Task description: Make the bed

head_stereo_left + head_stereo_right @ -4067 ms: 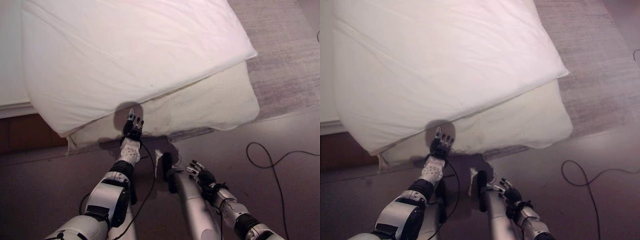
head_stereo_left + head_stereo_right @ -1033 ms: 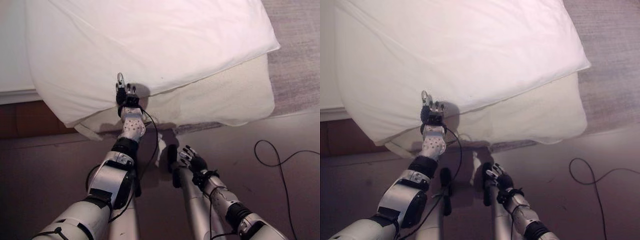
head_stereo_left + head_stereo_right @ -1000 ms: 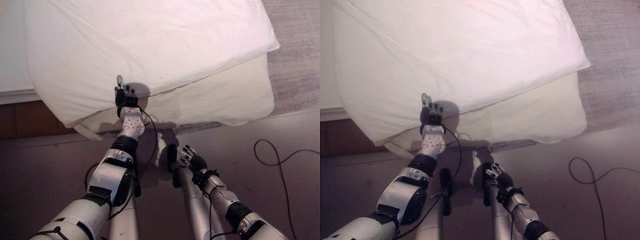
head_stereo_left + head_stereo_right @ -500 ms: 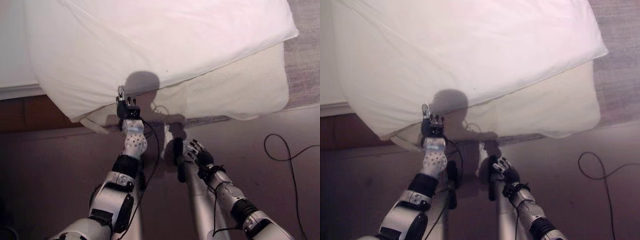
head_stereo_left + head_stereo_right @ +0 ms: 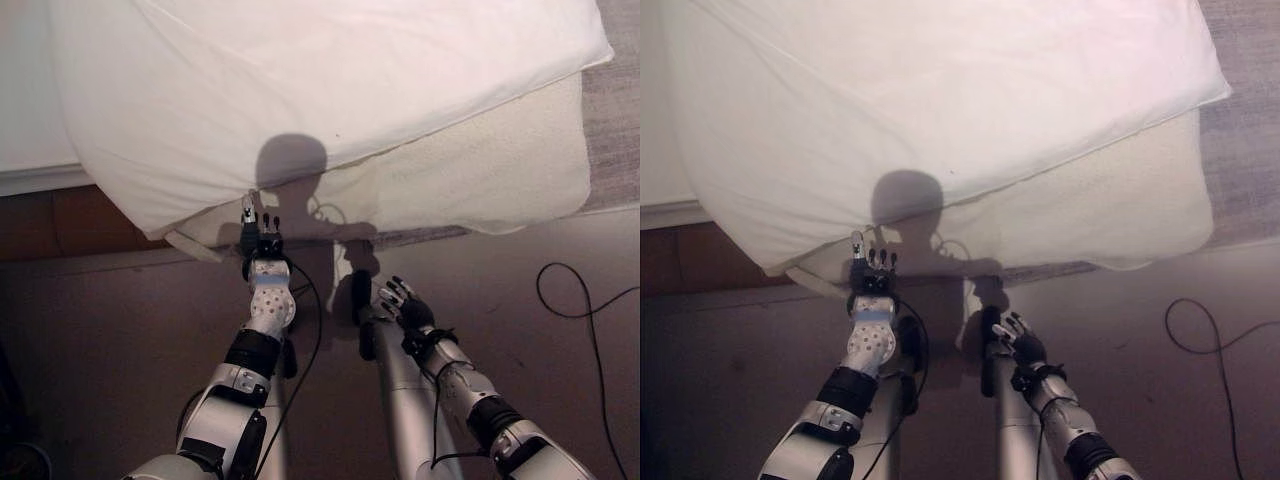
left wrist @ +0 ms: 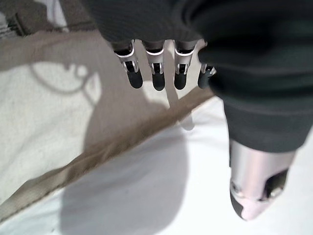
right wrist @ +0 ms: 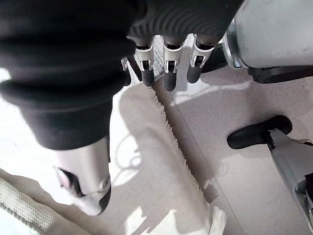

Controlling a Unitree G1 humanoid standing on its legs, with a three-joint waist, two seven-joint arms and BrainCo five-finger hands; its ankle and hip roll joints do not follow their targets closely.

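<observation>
A thick white duvet (image 5: 300,80) hangs over the near edge of the bed, and a cream blanket (image 5: 480,170) spills out below it down to the floor. My left hand (image 5: 258,238) is raised with straight fingers just under the duvet's piped hem (image 6: 122,142), holding nothing. In the left wrist view its fingertips (image 6: 155,81) hover over the cream blanket (image 6: 44,98). My right hand (image 5: 405,305) hangs low over the floor, open and relaxed. Past it, the right wrist view shows the blanket's fringed edge (image 7: 168,129) lying on the floor.
A brown wooden bed frame (image 5: 70,215) shows under the duvet at the left, with white sheet (image 5: 25,100) above it. A grey rug (image 5: 615,120) lies to the right of the bed. Dark floor (image 5: 110,340) stretches in front.
The camera has shifted. My left hand was over the duvet's edge a second ago and has moved back to just below the hem. The right hand stays low.
</observation>
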